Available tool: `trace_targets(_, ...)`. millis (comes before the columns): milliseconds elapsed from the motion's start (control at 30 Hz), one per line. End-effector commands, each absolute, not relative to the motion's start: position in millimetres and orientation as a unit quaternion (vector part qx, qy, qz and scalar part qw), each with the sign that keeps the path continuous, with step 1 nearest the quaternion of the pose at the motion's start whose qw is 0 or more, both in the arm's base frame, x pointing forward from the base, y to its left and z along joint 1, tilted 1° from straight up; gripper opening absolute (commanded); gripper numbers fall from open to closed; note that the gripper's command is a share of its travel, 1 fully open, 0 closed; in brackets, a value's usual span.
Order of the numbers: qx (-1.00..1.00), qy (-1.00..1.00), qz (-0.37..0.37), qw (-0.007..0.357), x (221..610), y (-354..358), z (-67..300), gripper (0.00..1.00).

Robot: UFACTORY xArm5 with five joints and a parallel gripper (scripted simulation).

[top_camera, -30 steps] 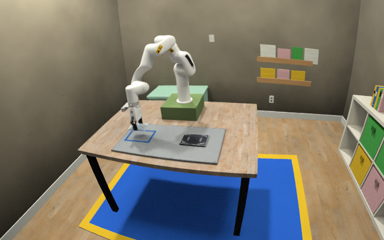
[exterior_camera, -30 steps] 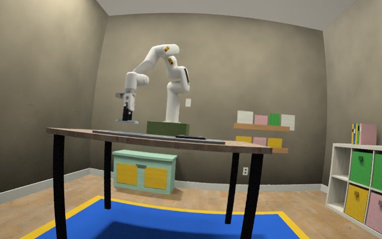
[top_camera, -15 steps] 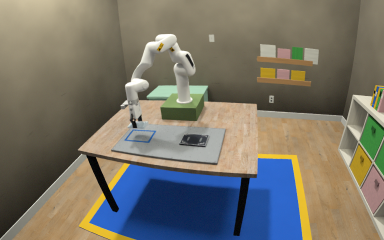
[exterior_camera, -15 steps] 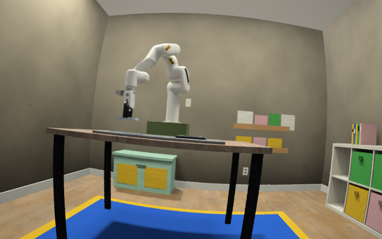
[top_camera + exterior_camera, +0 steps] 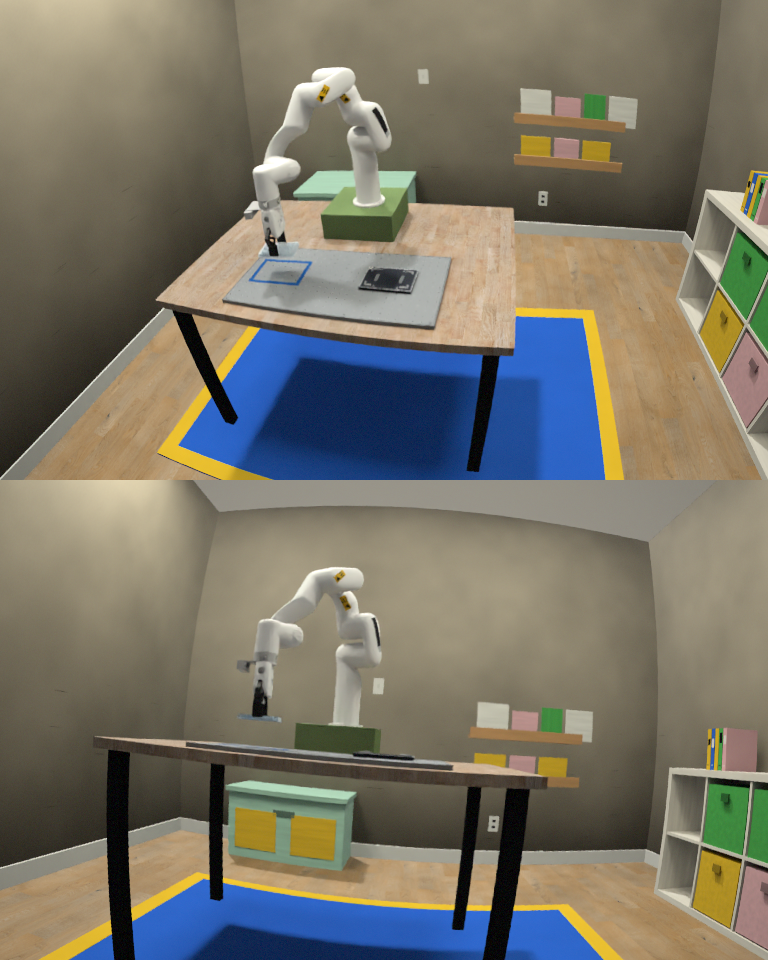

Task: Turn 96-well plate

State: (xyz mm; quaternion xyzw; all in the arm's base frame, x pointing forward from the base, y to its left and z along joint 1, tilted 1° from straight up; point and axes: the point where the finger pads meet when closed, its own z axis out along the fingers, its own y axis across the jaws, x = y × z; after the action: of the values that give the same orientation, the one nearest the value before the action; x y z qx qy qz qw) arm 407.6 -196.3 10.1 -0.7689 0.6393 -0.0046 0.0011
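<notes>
My gripper (image 5: 272,244) is shut on the pale, see-through 96-well plate (image 5: 278,248) and holds it level in the air, clear of the table, above the far side of a blue outlined rectangle (image 5: 280,271) on the grey mat (image 5: 339,285). In the exterior view the plate (image 5: 259,718) hangs under the gripper (image 5: 259,709) well above the table top. The black plate nest N1 (image 5: 388,279) with white corner marks lies empty on the mat's right half, far to the right of the gripper. I cannot make out the plate's cut-off corner.
The arm stands on a green block (image 5: 365,215) at the table's back. A mint cabinet (image 5: 289,823) stands behind the table. A white cube shelf (image 5: 727,305) with coloured bins is at the right wall.
</notes>
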Motion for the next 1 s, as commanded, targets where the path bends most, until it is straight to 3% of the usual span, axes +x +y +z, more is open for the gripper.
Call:
trace_targets(0,-0.817,0.577,-0.007,0.002,408.7,-181.2,11.9,0.0)
trace_targets(967,-0.98,0.197,-0.007,0.0,407.3,-97.7,14.1,0.0)
